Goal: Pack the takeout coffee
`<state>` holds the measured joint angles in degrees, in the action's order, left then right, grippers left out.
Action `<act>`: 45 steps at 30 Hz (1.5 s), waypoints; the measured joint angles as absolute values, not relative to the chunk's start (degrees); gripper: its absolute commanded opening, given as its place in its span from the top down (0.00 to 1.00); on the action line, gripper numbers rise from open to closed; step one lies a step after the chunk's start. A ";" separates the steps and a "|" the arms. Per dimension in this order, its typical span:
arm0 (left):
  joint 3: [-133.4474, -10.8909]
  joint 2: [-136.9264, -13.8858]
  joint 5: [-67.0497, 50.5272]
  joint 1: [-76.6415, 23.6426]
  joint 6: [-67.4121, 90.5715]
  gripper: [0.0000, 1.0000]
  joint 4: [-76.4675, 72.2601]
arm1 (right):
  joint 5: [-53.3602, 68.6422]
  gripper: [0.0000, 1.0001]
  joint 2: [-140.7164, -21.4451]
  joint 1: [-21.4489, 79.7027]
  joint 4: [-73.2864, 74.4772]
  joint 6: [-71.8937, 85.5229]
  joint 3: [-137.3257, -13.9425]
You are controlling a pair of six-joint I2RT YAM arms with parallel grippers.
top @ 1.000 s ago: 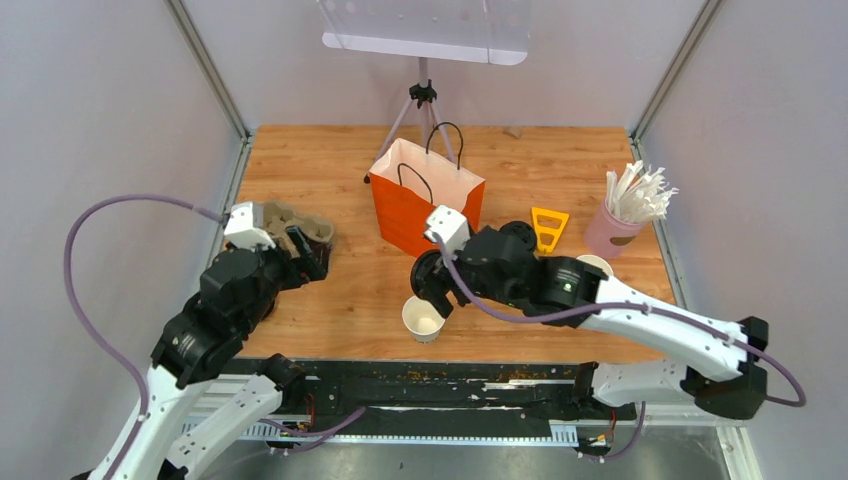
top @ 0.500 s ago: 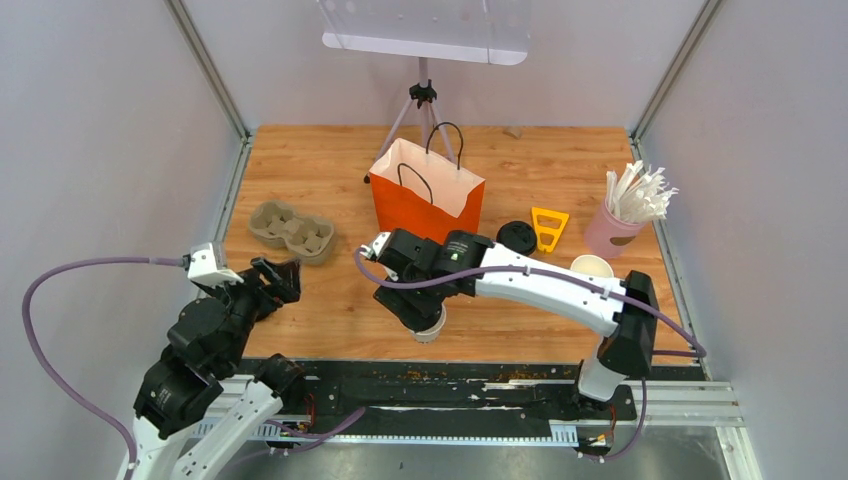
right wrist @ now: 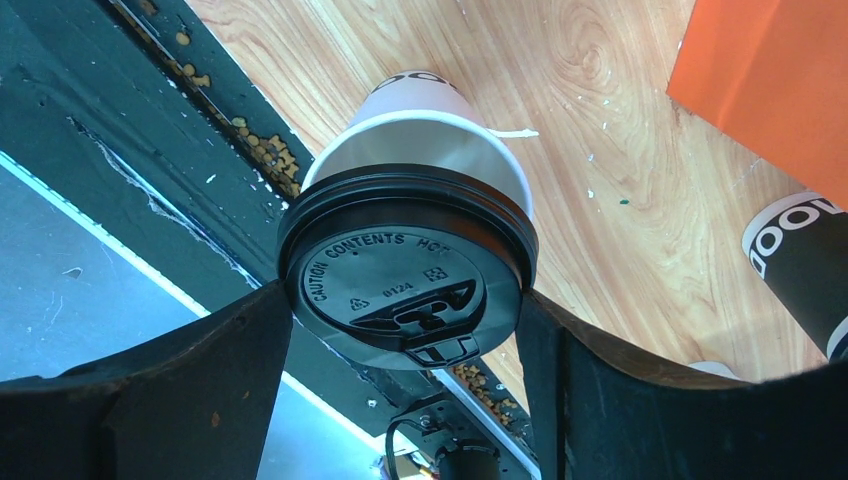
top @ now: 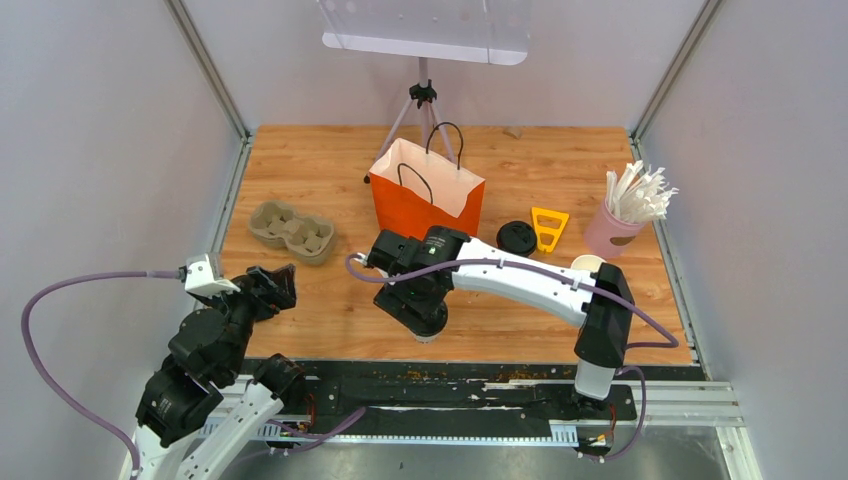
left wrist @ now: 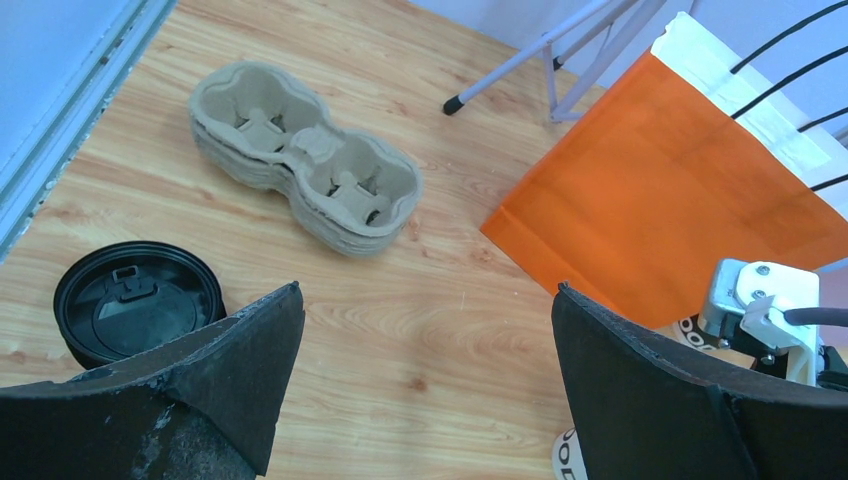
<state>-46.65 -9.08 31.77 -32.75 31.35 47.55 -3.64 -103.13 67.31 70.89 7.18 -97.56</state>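
Observation:
A white paper cup (right wrist: pixel 415 140) of the takeout coffee stands near the table's front edge. A black lid (right wrist: pixel 400 280) is held over its open mouth. My right gripper (right wrist: pixel 405 300) is straight above it, and both fingers touch the lid's rim on opposite sides. From above, the right gripper (top: pixel 420 312) hides that cup. A second, lidless white cup (top: pixel 592 265) stands at the right, and a loose black lid (top: pixel 517 236) lies near the orange bag (top: pixel 425 200). My left gripper (left wrist: pixel 430 310) hangs open and empty over bare wood, with another black lid (left wrist: pixel 135 305) lying beside its left finger.
A brown pulp cup tray (top: pixel 290 228) lies at the left. The pink cup of white straws (top: pixel 625 215) stands at the right, with a yellow plastic piece (top: pixel 548 228) near it. A tripod (top: pixel 423 100) stands behind the bag. The black rail (top: pixel 450 385) runs along the near edge.
My right arm swung left and came down over the front cup, which now has a lid held over it. My left arm pulled back from the pulp tray toward the near left corner.

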 measured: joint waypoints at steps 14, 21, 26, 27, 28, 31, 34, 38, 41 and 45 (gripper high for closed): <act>-46.65 -9.08 31.79 -32.75 31.38 0.01 47.72 | -2.63 0.15 -106.89 65.78 71.37 4.71 -99.11; -46.63 -9.08 31.59 -32.75 31.40 0.01 47.77 | -1.30 0.14 -108.14 65.06 71.33 3.79 -99.61; -46.61 -9.08 31.57 -32.75 31.38 0.02 47.75 | -1.02 0.14 -108.27 65.06 71.29 3.31 -99.81; -46.59 -9.08 31.55 -32.75 31.40 0.02 47.75 | -0.99 0.13 -108.29 65.06 71.31 3.31 -99.81; -46.54 -9.08 31.53 -32.75 31.40 0.02 47.77 | -0.99 0.13 -108.29 65.06 71.33 3.31 -99.85; -46.52 -9.10 31.16 -32.75 31.40 0.02 47.77 | -0.99 0.11 -108.27 65.06 71.42 3.33 -100.27; -46.52 -9.41 30.44 -32.75 31.40 0.02 47.77 | -0.36 0.11 -107.94 65.04 71.59 3.40 -100.57; -46.54 -10.92 28.86 -32.75 31.40 0.04 47.77 | 0.80 0.14 -105.69 65.04 72.36 4.14 -100.53; -46.57 -12.58 26.57 -32.75 31.57 0.05 47.77 | 1.67 0.19 -101.21 65.04 71.42 5.56 -98.74; -47.20 -16.19 21.54 -32.75 32.12 0.10 47.83 | 3.14 0.42 -92.31 64.66 67.55 8.19 -92.01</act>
<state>-47.20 -16.19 21.54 -32.75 32.12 47.83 3.14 -92.31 64.66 67.55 8.19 -92.01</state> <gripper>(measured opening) 0.941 0.767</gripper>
